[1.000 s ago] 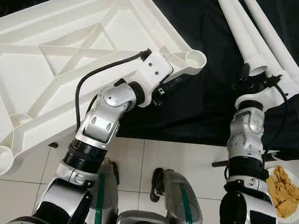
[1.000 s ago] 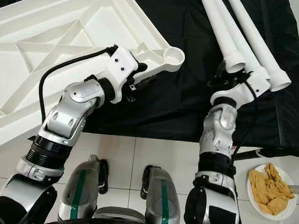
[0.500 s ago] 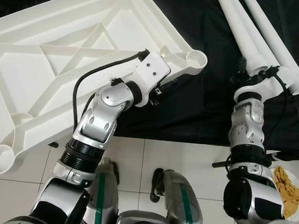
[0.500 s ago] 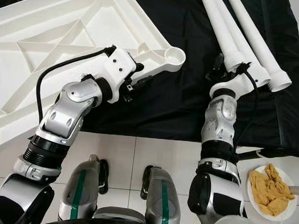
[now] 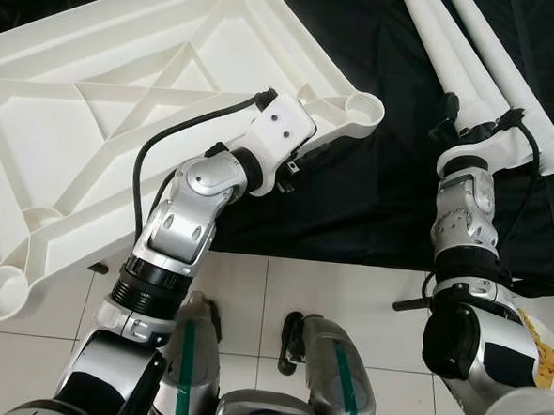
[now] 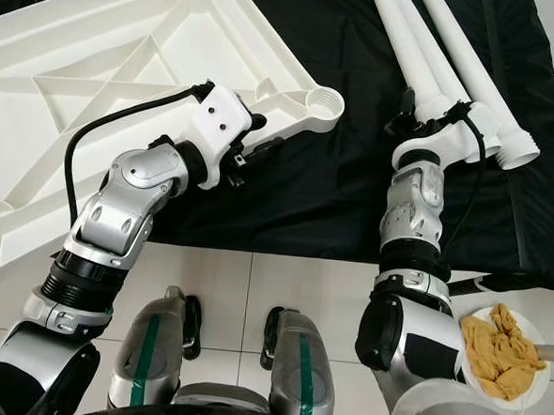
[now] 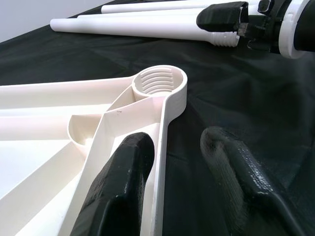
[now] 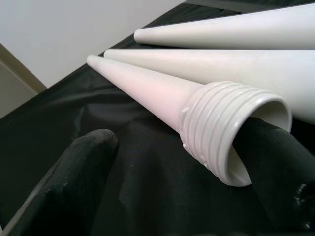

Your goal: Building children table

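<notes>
Reaching further onto the black cloth [image 5: 382, 176] than a second ago, the right gripper [image 8: 197, 196] has, fingers apart, one finger in the nearest table leg's [image 8: 162, 93] open threaded end and the other beside it; the left gripper [image 7: 182, 191], fingers spread, brackets the upturned tabletop's [image 5: 95, 112] rim near its corner socket [image 7: 160, 81].

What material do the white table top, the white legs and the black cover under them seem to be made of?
Table top: probably moulded plastic, matt white, with ribs and a threaded socket. Legs: likely the same plastic, smooth, hollow, with moulded threads. Black cover: apparently cloth, as it wrinkles.

Black cloth [image 5: 371, 204] over white tiled floor [image 5: 329, 286].
</notes>
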Robot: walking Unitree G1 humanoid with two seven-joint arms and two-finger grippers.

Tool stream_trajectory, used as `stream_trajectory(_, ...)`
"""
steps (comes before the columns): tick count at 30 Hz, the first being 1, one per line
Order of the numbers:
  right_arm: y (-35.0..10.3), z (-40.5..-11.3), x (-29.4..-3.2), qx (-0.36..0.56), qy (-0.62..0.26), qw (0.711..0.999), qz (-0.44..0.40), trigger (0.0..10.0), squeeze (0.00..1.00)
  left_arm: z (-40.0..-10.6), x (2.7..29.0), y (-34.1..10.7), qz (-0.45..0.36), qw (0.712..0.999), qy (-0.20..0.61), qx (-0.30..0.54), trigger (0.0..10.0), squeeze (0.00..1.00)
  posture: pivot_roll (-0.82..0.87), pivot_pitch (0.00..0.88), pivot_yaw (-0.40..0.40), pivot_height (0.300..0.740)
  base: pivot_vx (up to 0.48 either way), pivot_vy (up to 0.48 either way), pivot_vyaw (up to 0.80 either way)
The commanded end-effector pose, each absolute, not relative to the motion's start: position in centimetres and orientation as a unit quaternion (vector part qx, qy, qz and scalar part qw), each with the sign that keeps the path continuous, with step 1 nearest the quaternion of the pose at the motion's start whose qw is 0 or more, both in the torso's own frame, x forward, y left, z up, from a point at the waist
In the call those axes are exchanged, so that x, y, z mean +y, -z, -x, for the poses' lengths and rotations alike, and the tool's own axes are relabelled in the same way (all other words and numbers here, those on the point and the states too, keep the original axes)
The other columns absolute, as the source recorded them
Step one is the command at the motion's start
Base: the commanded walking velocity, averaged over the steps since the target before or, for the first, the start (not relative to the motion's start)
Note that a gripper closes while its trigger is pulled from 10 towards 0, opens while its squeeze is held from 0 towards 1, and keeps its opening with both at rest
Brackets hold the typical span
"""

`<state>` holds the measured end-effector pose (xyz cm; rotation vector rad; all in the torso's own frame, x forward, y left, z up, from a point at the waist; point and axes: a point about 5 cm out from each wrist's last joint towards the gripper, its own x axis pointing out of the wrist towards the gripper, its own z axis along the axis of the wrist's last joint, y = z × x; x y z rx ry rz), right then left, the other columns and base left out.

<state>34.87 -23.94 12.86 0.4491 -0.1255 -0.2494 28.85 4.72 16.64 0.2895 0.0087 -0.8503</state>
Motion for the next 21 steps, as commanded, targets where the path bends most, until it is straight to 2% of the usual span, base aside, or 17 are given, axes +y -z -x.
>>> stream_trajectory(1,-12.6,-34.9,-24.3,-0.052,0.121,0.965,-0.225,10.0,0.00,-29.1,4.8,-17.1,-0.150,0.914,0.377,-0.005,10.0,0.00,0.08,0.062,-0.015,0.740,0.000,0.000,0.00)
stream_trajectory(7,-12.8,-35.3,-24.6,-0.039,0.094,0.972,-0.214,10.0,0.00,-29.0,4.6,-17.2,-0.150,0.912,0.383,-0.005,10.0,0.00,0.07,0.062,-0.009,0.740,0.000,0.000,0.00)
stream_trajectory(8,-12.6,-35.4,-24.7,-0.033,0.083,0.973,-0.213,9.5,0.00,-29.0,4.4,-17.2,-0.151,0.911,0.385,-0.006,10.0,0.00,0.07,0.064,-0.006,0.740,0.000,0.000,0.00)
stream_trajectory(9,-12.6,-35.4,-24.7,-0.033,0.083,0.973,-0.213,9.5,0.00,-29.0,4.4,-17.2,-0.151,0.911,0.385,-0.006,10.0,0.00,0.07,0.064,-0.006,0.740,0.000,0.000,0.00)
stream_trajectory(10,-12.4,-35.4,-24.7,-0.027,0.075,0.974,-0.213,7.7,0.00,-28.9,4.3,-17.2,-0.151,0.909,0.388,-0.005,10.0,0.00,0.06,0.064,-0.002,0.740,0.000,0.000,0.00)
stream_trajectory(11,-12.1,-35.4,-24.7,-0.018,0.063,0.975,-0.214,3.4,0.00,-28.9,4.2,-17.2,-0.151,0.908,0.391,-0.006,10.0,0.00,0.06,0.062,-0.001,0.740,0.000,0.000,0.00)
stream_trajectory(13,-12.1,-35.4,-24.7,-0.018,0.063,0.975,-0.214,3.4,0.00,-28.9,4.2,-17.2,-0.151,0.908,0.391,-0.006,10.0,0.00,0.06,0.062,-0.001,0.740,0.000,0.000,0.00)
stream_trajectory(14,-11.9,-35.3,-24.6,-0.013,0.045,0.977,-0.209,0.0,0.00,-28.9,4.1,-17.2,-0.151,0.907,0.393,-0.007,10.0,0.00,0.05,0.060,0.002,0.740,0.000,0.000,0.00)
stream_trajectory(21,-11.4,-34.7,-25.0,-0.023,0.012,0.974,-0.225,0.0,0.00,-28.9,3.7,-17.4,-0.151,0.904,0.400,-0.012,10.0,0.00,0.04,0.048,0.005,0.740,0.000,0.000,0.00)
